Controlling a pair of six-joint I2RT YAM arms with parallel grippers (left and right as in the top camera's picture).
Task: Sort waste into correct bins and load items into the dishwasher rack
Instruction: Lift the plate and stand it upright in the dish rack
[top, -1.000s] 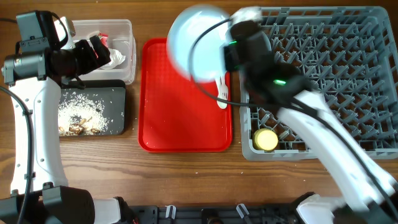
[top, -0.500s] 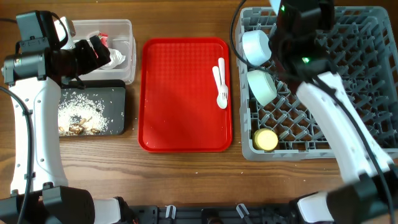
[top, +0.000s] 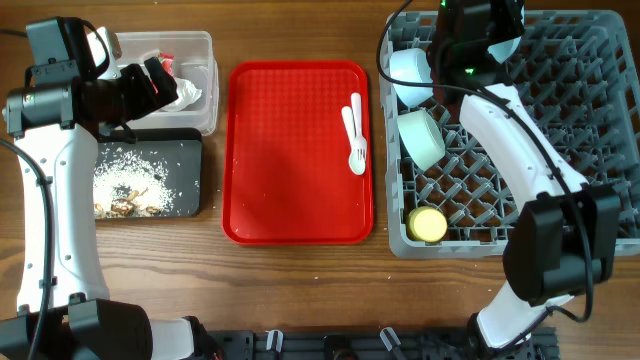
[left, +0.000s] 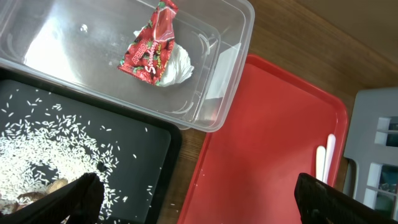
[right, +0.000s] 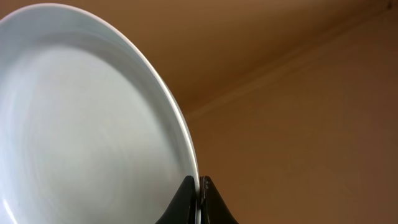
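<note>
My right gripper (right: 199, 198) is shut on the rim of the pale blue plate (right: 93, 124) and holds it on edge; in the overhead view only a sliver of the plate (top: 506, 46) shows above the far side of the grey dishwasher rack (top: 560, 150). The rack holds the pale blue bowl (top: 410, 74), the mint green bowl (top: 422, 138) and the yellow cup (top: 428, 224). The white fork and spoon (top: 355, 133) lie on the red tray (top: 290, 170). My left gripper (left: 205, 205) is open and empty beside the clear tub (left: 217, 93), which holds the red wrapper (left: 151, 45) and tissue (left: 175, 65).
The black tray (top: 185, 160) in front of the clear tub (top: 205, 60) holds rice and brown scraps (top: 128, 188). A few rice grains lie on the wood between the black tray and the red tray. The right arm stretches over the rack's left half.
My right arm has carried the plate from above the red tray's far right corner to the rack's far edge, uncovering both bowls. The left arm has not moved.
</note>
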